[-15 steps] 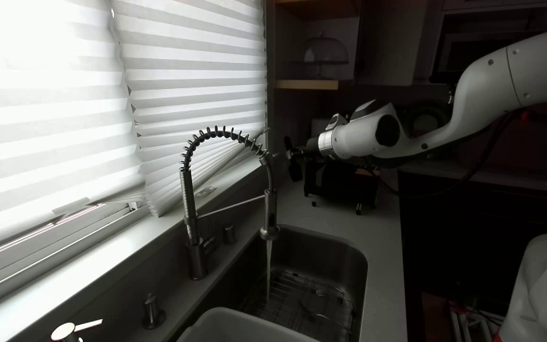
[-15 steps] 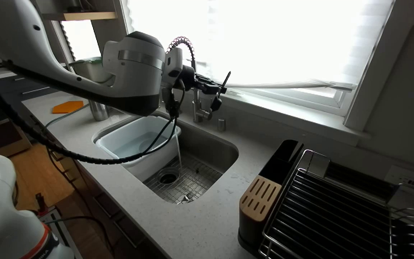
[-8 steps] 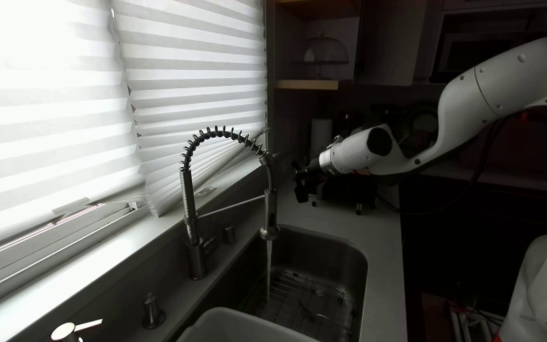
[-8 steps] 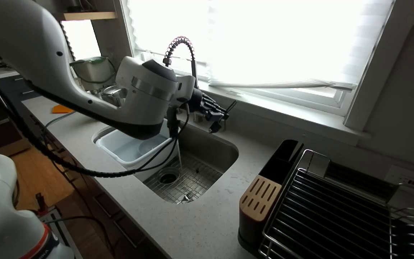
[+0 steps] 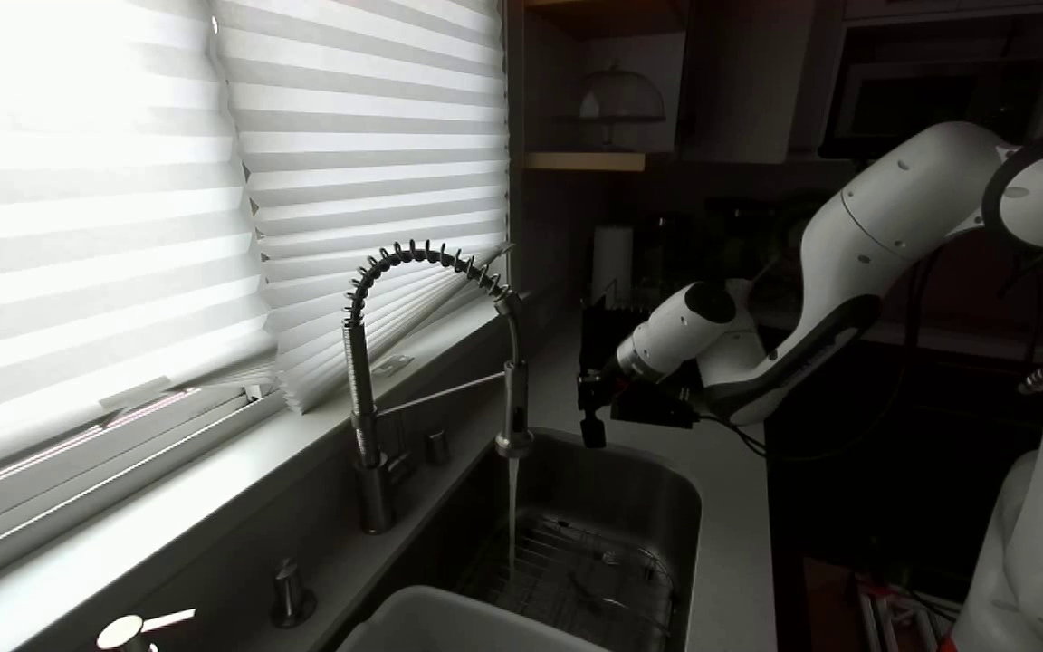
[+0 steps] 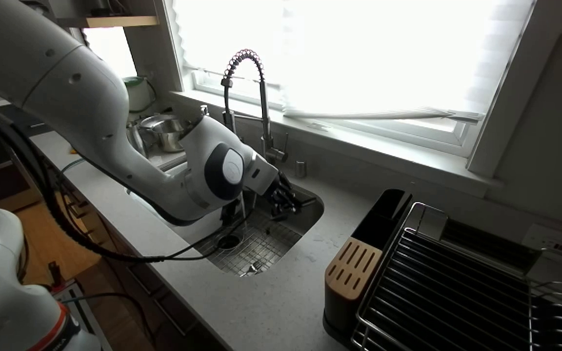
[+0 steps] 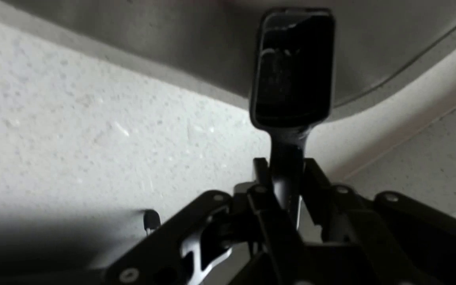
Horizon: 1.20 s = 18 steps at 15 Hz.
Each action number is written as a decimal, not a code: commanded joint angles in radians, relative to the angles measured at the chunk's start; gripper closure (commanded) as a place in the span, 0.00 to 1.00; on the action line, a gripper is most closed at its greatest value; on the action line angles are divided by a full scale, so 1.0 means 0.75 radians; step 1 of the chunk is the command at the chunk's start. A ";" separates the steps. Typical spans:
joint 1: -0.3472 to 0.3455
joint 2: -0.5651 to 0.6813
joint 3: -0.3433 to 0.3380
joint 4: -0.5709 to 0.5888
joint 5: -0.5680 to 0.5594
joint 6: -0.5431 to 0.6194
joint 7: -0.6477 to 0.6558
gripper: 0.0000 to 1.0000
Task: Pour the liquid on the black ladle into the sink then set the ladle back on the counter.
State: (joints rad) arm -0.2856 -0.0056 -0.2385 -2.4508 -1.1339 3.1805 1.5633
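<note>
The black ladle shows close up in the wrist view (image 7: 291, 71), its rectangular bowl with glints inside; how much liquid it holds I cannot tell. My gripper (image 7: 285, 164) is shut on its short handle. In an exterior view the gripper (image 5: 596, 389) is low near the sink's far end, with the ladle's dark bowl (image 5: 593, 433) hanging below it. In an exterior view the gripper (image 6: 286, 200) is over the sink (image 6: 312, 214), near its rim. In the wrist view the bowl lies across the edge between the counter (image 7: 93, 134) and the sink wall (image 7: 164, 43).
The coiled faucet (image 5: 515, 407) runs water into the sink beside the gripper. A pale tub (image 5: 449, 625) sits in the sink. A black holder with slotted wooden top (image 6: 354, 268) and a dish rack (image 6: 447, 273) stand on the counter. Metal pots (image 6: 169, 134) stand behind the arm.
The arm has come down and the gripper has lowered, with the ladle, from above the faucet base area to low over the sink by its rim. The faucet still runs.
</note>
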 commanded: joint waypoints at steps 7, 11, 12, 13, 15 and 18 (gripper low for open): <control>0.121 -0.079 0.080 -0.200 1.000 -0.090 -0.589 0.94; 0.203 -0.170 0.043 -0.153 1.423 -0.290 -0.866 0.94; 0.157 -0.191 0.073 -0.125 1.497 -0.356 -0.926 0.94; 0.144 -0.207 0.060 -0.099 1.554 -0.422 -0.979 0.94; 0.093 -0.212 0.040 -0.042 1.611 -0.542 -1.032 0.94; 0.022 -0.201 0.004 0.009 1.658 -0.656 -1.028 0.94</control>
State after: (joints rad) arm -0.2297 -0.1635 -0.2166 -2.4721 0.0534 2.7601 0.8170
